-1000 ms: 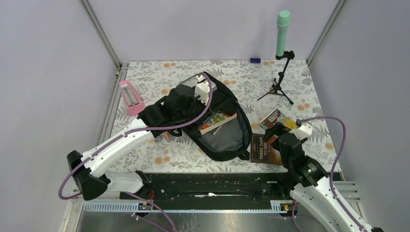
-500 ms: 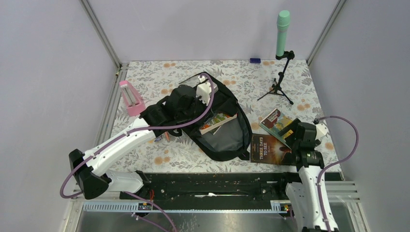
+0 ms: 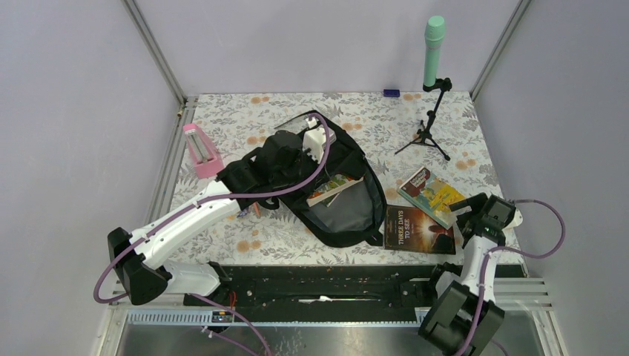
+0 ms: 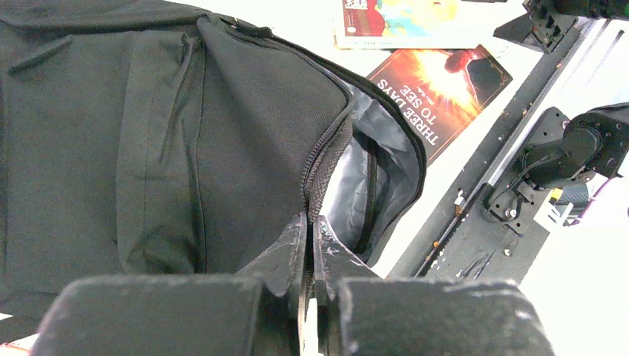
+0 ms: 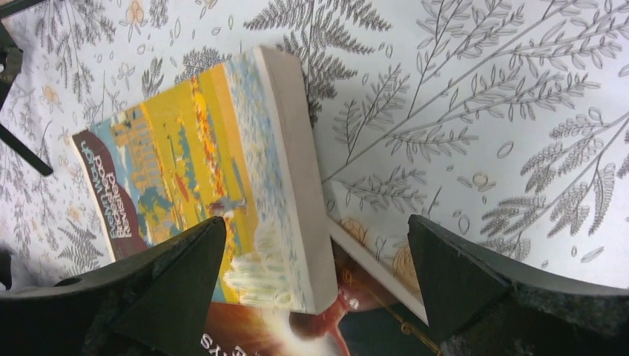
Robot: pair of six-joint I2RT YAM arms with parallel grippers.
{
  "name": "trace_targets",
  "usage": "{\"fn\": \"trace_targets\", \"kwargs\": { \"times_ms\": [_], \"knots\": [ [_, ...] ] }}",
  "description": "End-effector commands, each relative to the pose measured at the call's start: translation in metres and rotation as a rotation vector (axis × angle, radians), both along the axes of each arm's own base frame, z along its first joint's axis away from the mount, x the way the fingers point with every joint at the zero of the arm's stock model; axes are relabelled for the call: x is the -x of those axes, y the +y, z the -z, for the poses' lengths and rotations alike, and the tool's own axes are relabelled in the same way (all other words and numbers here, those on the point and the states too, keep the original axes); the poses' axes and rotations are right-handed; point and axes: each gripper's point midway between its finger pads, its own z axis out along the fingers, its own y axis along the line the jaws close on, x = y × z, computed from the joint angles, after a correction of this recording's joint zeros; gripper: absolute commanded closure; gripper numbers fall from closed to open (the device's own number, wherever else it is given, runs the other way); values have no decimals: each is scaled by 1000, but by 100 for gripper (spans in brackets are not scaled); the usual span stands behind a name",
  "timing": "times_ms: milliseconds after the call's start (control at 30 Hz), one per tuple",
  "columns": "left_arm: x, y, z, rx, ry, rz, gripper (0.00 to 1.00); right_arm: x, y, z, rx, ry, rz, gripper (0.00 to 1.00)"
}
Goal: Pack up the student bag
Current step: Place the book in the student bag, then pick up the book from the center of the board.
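Pinching the student bag (image 3: 348, 215) open with our left gripper (image 4: 310, 245): one book (image 3: 334, 189) in, two paperbacks (image 5: 185, 163) outside at 3 o'clock, right gripper (image 5: 315, 237) gaping.

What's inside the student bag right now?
In the open student bag, one book shows against the grey lining. Anything deeper is covered by the black fabric and the left arm.

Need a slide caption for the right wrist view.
Open right pincer poised over the page edge of a yellow paperback that overlaps a dark book on the floral tablecloth.
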Motion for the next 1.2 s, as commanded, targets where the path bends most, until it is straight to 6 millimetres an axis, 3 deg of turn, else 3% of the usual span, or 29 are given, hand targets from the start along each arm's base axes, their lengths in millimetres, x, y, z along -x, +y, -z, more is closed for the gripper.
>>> {"fn": "trace_targets", "kwargs": {
  "times_ms": [0, 167, 400, 967, 1067, 1167],
  "knots": [
    [3, -8, -33, 112, -55, 30, 100, -19, -8, -3, -31, -85, -53, 0],
    [2, -7, -34, 113, -55, 29, 100, -33, -2, 3, -115, -136, -111, 0],
    [1, -5, -37, 118, -58, 24, 100, -38, -3, 13, -139, -142, -113, 0],
    [-1, 2, -44, 128, -77, 11, 100, -46, 10, 30, -305, -152, -68, 13],
    [-1, 2, -45, 130, -77, 11, 100, -47, 13, 30, -328, -155, -72, 21],
    [-1, 2, -45, 130, -78, 9, 100, -50, 16, 29, -347, -168, -86, 37]
  ]
}}
